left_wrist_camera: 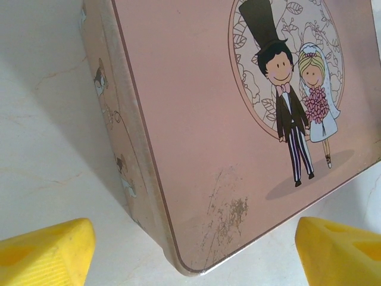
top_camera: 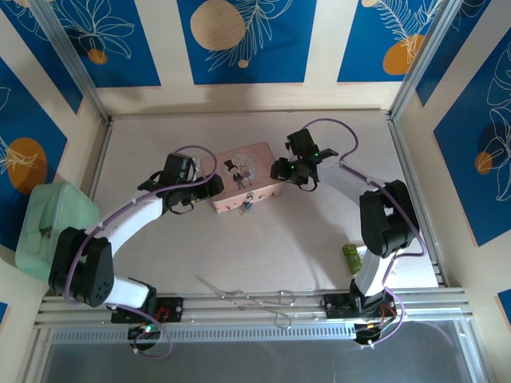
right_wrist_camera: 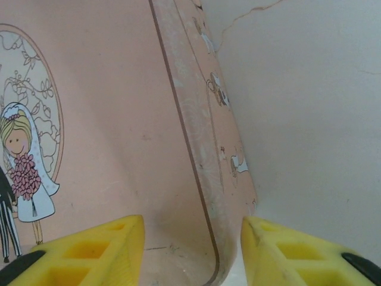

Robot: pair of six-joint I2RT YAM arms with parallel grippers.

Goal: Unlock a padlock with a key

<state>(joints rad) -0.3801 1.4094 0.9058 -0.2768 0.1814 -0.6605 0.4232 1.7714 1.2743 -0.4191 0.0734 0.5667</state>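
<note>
Carrier: the pale marbled table point(top_camera: 160, 255). I read every position from its edges.
Box: a pink rectangular tin box with a cartoon bride and groom on the lid point(top_camera: 239, 171) sits near the table's middle. Its long axis runs roughly left to right, a little skewed.
Padlock: the tiny blue-teal padlock with a thin metal shackle point(top_camera: 249, 199) hangs at the box wall that faces the table's near edge, about midway along that wall.
Key: I cannot pick out the small silvery key. Anything at the padlock is too small to tell.
Left gripper: the left gripper point(top_camera: 211, 187) is at the box's left end. Its yellow fingers point(left_wrist_camera: 47, 253) are spread wide, astride a lid corner, and they pinch nothing.
Right gripper: the right gripper point(top_camera: 281, 170) is at the box's right end. Its jaws are parted with the lid rim between them. I cannot tell whether they touch the box.
Deciding relation: the padlock lies between the two grippers and toward the near edge from both. It is to the right of the left gripper and to the left of the right one.
Nearer arm: I judge the left slightly nearer, though the margin is small.
Approach: I judge the next move must come round to the near wall.
</note>
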